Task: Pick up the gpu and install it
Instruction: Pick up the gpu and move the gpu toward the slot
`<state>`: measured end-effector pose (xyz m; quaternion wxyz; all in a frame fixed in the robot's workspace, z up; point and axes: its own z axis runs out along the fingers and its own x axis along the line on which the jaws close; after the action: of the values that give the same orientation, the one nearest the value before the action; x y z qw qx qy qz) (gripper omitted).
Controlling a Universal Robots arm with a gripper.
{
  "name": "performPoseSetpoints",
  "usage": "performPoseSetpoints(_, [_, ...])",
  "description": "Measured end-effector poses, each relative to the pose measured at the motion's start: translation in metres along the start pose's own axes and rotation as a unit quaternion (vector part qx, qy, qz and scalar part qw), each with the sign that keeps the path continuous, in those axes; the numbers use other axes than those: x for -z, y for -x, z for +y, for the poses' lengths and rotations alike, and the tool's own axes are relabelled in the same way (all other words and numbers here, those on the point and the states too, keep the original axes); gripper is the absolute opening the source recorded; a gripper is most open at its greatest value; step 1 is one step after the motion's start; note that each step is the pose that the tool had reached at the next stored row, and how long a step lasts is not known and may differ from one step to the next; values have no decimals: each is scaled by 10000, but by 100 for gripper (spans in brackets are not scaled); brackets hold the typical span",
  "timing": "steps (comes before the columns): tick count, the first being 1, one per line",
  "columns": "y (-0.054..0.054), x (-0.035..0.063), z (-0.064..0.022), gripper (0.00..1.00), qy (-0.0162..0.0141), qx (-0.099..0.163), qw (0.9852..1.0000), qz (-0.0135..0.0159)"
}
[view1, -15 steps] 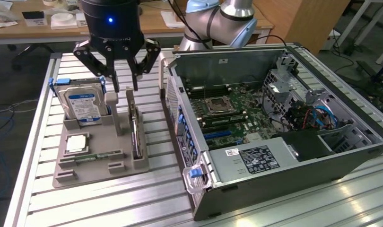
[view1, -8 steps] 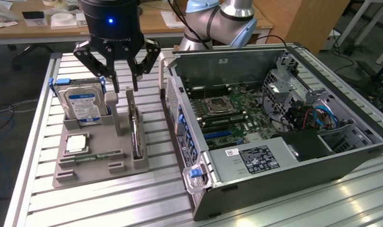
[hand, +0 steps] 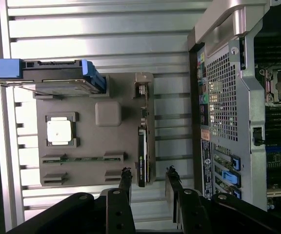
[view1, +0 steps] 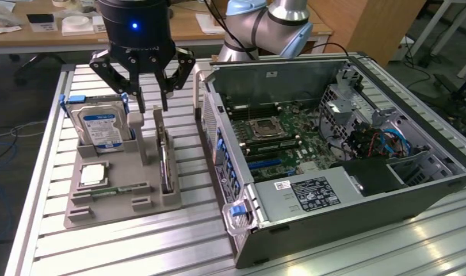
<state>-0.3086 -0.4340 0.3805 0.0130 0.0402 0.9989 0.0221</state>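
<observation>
On a ribbed aluminium surface [view1: 125,247] sits a grey moulded parts holder [view1: 118,204]. Beside it, toward the exterior view's right, an open black-and-silver desktop computer case [view1: 333,224] lies with its green motherboard [view1: 294,144] exposed.

The gpu [view1: 165,164], a thin dark rectangular card, stands on edge in a slot along the side of the holder nearest the case. A black two-fingered robot gripper [view1: 152,108] hovers over the holder's far end, its fingers spread and nothing held between them. From the wrist camera, one end of the card lies in the gap between the fingers, nearer one of them, and it does not appear to be touched.

The card is probably light and stiff but fragile (bare circuitry on a thin board). The safest hold looks like a pinch across its thin thickness on the exposed top edge. That grip would need to be firm enough to stop it tilting yet gentle on the components.

A boxy silver hard drive [view1: 101,123] in blue clips stands upright in the holder with a blue-and-white label. A black-and-white sticker [view1: 310,192] marks the grey power supply box inside the case. The print on both is too small to read, and no brand is legible.
</observation>
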Motion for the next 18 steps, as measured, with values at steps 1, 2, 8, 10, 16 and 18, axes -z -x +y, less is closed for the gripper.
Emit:
performPoseSetpoints(1, [0, -1, 0, 42, 0, 0, 10000, 0])
performPoseSetpoints(2, [0, -3, 0, 42, 1, 0, 10000, -1])
performPoseSetpoints(8, [-1, -31, -1, 42, 0, 0, 10000, 0])
performPoseSetpoints(10, [-1, -44, -2, 42, 0, 0, 10000, 0])
performPoseSetpoints(16, [-2, -83, -4, 42, 0, 0, 10000, 0])
performPoseSetpoints(18, [-2, -84, -4, 42, 0, 0, 10000, 0])
